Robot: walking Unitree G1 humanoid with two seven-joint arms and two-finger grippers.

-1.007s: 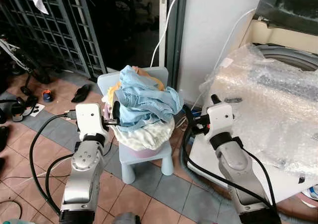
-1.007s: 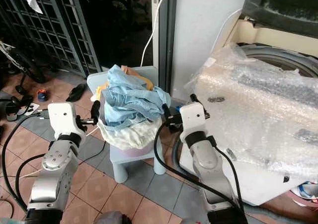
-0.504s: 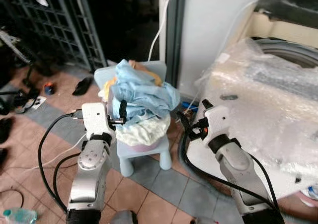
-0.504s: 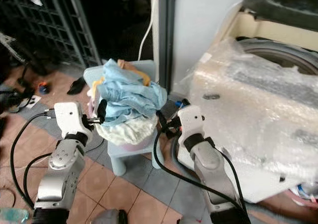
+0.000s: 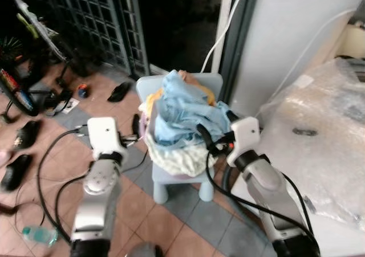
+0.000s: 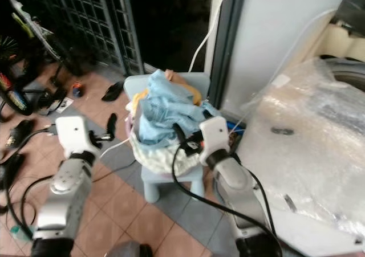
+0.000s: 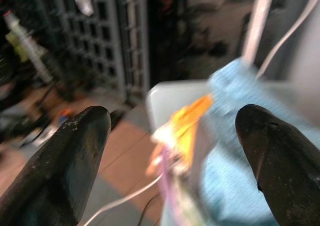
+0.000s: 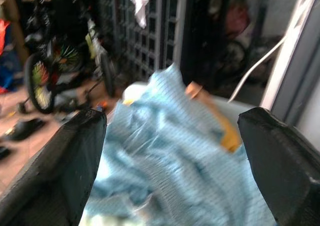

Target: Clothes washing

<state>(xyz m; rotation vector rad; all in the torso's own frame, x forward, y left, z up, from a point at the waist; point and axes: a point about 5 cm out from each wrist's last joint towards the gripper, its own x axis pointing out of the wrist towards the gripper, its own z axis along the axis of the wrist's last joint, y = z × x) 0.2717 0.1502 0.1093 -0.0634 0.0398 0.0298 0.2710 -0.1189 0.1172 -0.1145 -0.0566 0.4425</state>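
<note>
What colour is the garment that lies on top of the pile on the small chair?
Light blue. The top garment shows best in the right wrist view.

A bicycle leans by the metal grille, with sandals on the tiled floor.

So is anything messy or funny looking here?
Yes. The pile of clothes is heaped far too high for the small blue chair, with cloth drooping over the seat's edge. Sandals lie scattered on the tiled floor, and a plastic bottle lies on its side.
</note>
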